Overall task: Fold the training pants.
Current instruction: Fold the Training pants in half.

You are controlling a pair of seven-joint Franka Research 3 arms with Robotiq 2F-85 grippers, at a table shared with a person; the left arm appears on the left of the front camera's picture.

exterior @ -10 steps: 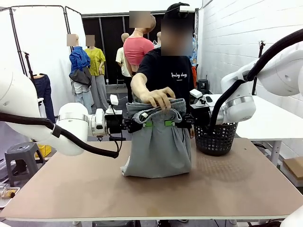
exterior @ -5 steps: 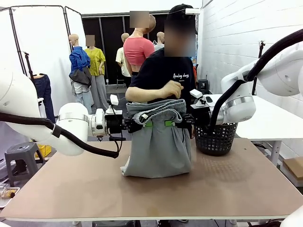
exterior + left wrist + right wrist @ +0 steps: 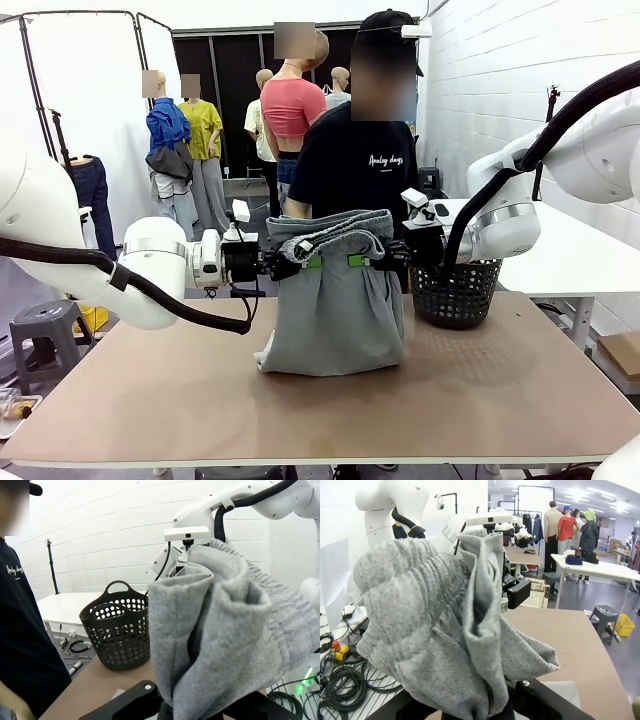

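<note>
Above table (image 3: 200,400), grey training pants (image 3: 335,310) bunched

White brick wall (image 3: 480,90), brown table (image 3: 200,400), grey stool (image 3: 45,330)

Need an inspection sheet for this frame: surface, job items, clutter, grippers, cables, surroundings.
Surface: brown table, bare at the front.
Job's things: grey training pants hang from both grippers, lower edge resting on the table, waistband bunched on top.
Clutter: black mesh basket on the table at the robot's right.
Grippers: left gripper and right gripper both shut on the pants.
Cables: black hose loops along the left arm.
Surroundings: person stands behind the pants; white side table beyond the basket.
</note>
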